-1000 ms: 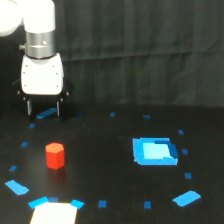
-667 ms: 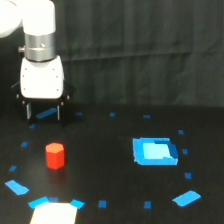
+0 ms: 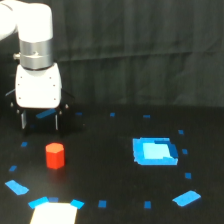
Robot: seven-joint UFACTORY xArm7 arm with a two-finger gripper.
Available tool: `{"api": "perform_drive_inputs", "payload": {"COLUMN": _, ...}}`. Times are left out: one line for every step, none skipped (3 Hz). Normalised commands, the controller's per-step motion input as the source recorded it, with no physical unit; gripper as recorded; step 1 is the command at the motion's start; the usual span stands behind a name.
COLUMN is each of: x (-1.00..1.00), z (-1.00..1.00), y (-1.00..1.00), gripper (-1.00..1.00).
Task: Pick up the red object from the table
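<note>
Behind my work area I see a dark curtain (image 3: 145, 50) filling the upper half of the frame, hanging in soft vertical folds. Below it the surface is black and flat, scattered with small blue tape marks (image 3: 147, 204). A larger blue square patch (image 3: 155, 151) lies right of center, glowing pale in its middle. At the bottom left edge I see a white sheet (image 3: 54, 214), washed out by bright light. Elsewhere the light is dim and even.

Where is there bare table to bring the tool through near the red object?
Open black table lies between the red object and the blue square patch. It is tighter on the exterior view's left, where the tool hangs just behind the object and tape pieces sit in front.
</note>
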Motion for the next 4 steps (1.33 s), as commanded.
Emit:
{"api": "perform_drive_inputs", "payload": {"x": 0.95, "z": -0.1, "y": -0.8, "gripper": 0.79}}
{"api": "perform_drive_inputs", "payload": {"x": 0.23, "z": -0.15, "y": -0.94, "gripper": 0.79}}
{"api": "perform_drive_inputs", "payload": {"x": -0.07, "z": -0.32, "y": -0.66, "gripper": 0.76}}
{"api": "perform_drive_inputs", "payload": {"x": -0.39, "z": -0.39, "y": -0.25, "gripper": -0.24}}
